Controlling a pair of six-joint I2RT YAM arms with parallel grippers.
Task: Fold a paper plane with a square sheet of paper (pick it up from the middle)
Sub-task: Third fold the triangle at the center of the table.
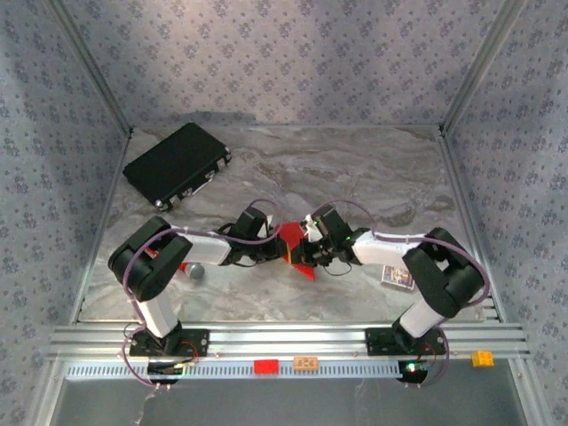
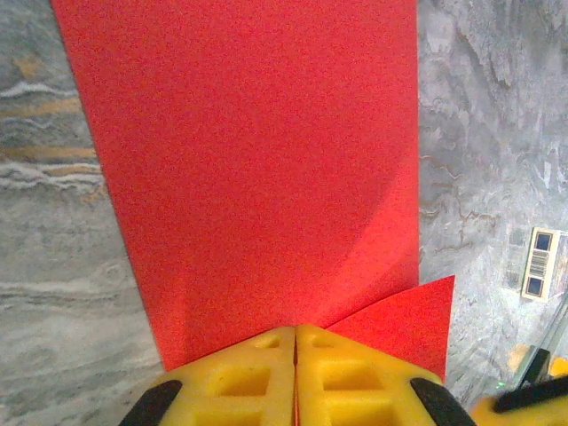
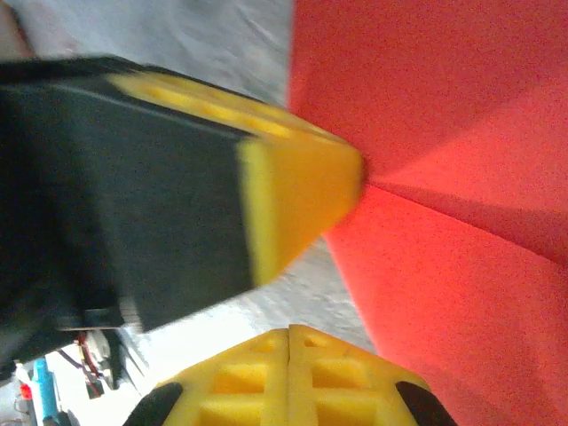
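from above, my two arms meet over the middle of the marble surface (image 1: 373, 177). the sheet of paper (image 1: 290, 236) sits between them, bright red, already creased, with a pointed corner reaching toward the near edge. my left fingers (image 1: 277, 241) come at it from the left and my right fingers (image 1: 308, 248) from the right, both right at the paper. a black case (image 1: 177, 165) lies well apart in the far left corner. a small card (image 1: 397, 277) lies near my right arm and a small round object (image 1: 192, 270) beside my left arm. a red block (image 1: 265, 366), an orange block (image 1: 305, 362) and a yellow block (image 1: 482, 358) sit on the near rail.

from my left wrist, my left fingers (image 2: 306, 359) are pressed together and clamped on the near edge of the sheet of paper (image 2: 257, 177). it stretches away from them as a long red panel with a folded flap at the lower right. the card (image 2: 540, 264) lies on the surface to the right.

from my right wrist, my right fingers (image 3: 302, 382) are together. the sheet of paper (image 3: 444, 177) runs down just beside them, and i cannot tell whether any of it is caught between them. the pad of my left fingers (image 3: 297, 200) touches the paper at a crease.
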